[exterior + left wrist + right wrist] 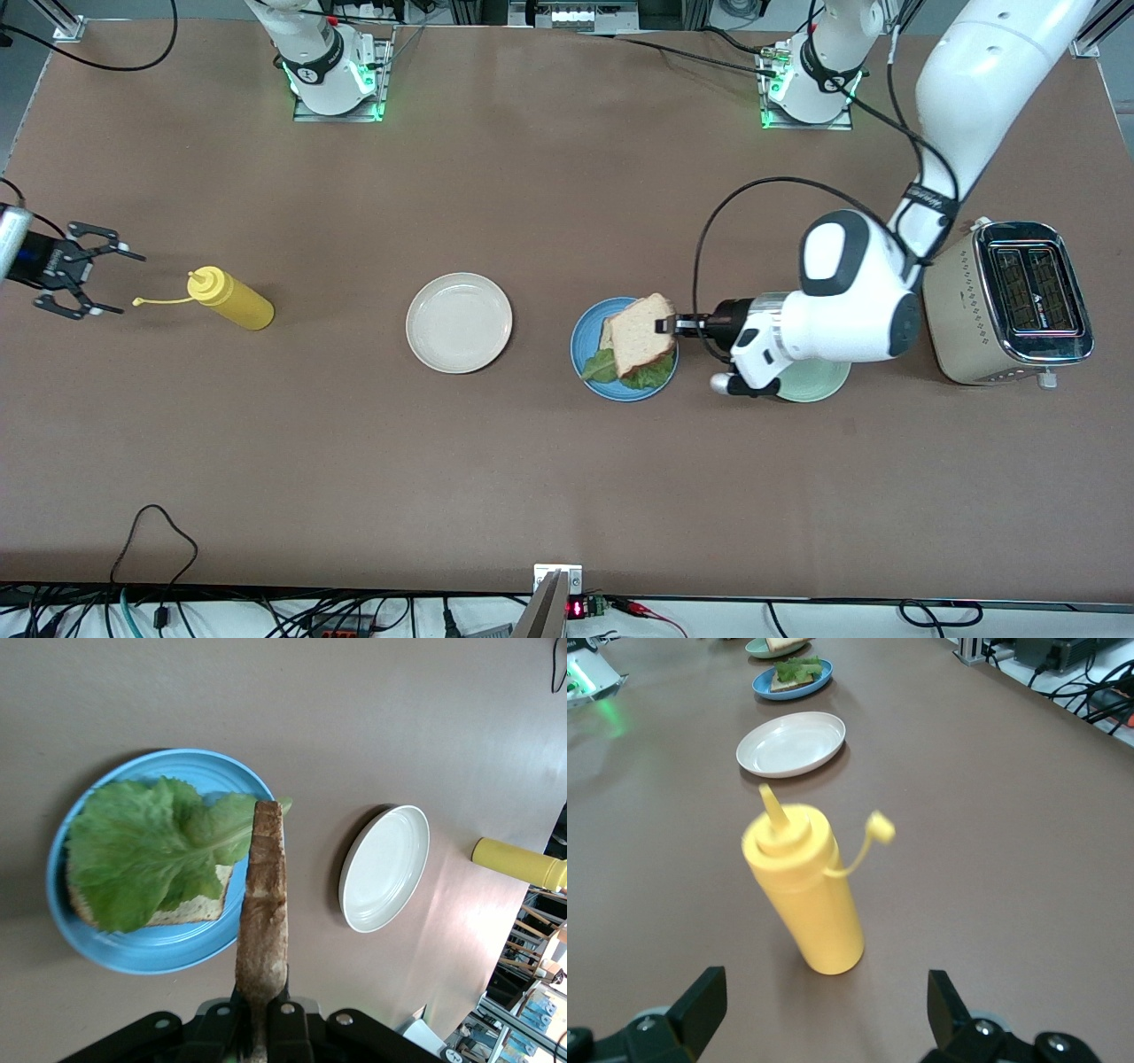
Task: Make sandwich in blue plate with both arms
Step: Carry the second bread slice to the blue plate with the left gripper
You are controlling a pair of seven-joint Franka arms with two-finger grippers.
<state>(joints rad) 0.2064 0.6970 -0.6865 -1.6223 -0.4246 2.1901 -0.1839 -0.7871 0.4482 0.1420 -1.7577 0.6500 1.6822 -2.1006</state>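
The left pincer (666,324) is clamped on the crust edge of a pale, brown-crusted square bread slice (640,333), holding it tilted over the round, glossy bright blue plate (585,342); in the left wrist view the slice (263,904) shows edge-on and hides the pincer's fingertips. On that plate (159,950) lies a second bread slice (190,908), mostly covered by a ruffled green lettuce leaf (146,846), so only its corner shows. A pale mint-green plate (819,379) sits toward the left arm's end of the brown surface (567,478), largely hidden under the left arm's white wrist. Beside it stands a cream and chrome two-slot toaster (1010,301). A round cream-white plate (459,322) rests empty near the blue one. The right pincer (93,282) moves with fingers spread wide near the right arm's end, by a yellow squeeze bottle (232,299) standing upright, its cap dangling on a strap; the right arm is cut off by the frame's edge.
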